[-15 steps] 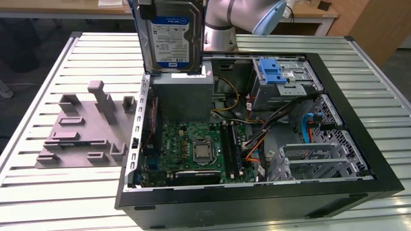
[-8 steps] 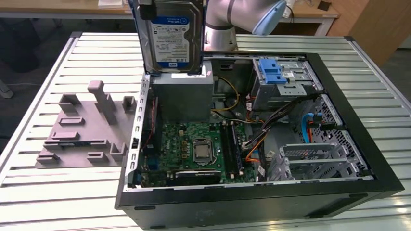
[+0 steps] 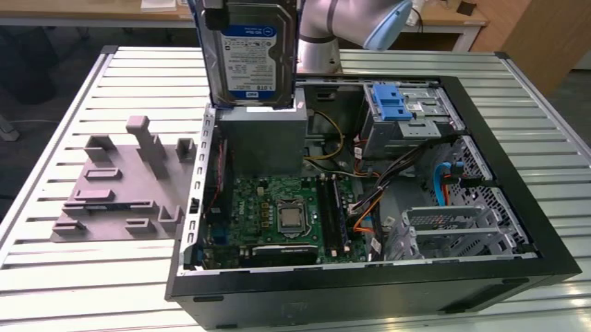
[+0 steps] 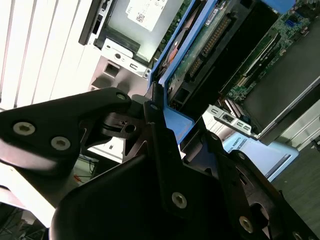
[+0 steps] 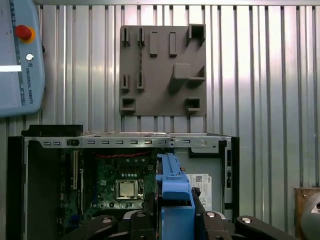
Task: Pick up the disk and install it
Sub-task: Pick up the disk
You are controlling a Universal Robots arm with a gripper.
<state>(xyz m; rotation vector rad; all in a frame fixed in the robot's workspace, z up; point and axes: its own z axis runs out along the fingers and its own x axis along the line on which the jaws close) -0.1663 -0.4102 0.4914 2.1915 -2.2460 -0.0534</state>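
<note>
Disk, a flat silver-metal hard drive with blue rails [image 3: 251, 55], hangs upright over the open black computer case [image 3: 369, 294], clamped in the black gripper [image 5: 175, 220]; carried, uninstalled, seemingly needing alignment with the empty metal drive cage [image 3: 411, 114].

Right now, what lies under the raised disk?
The grey power-supply box lies under the disk, inside the open computer case. In the first wrist view the disk covers part of that box, so that part is hidden.
</note>
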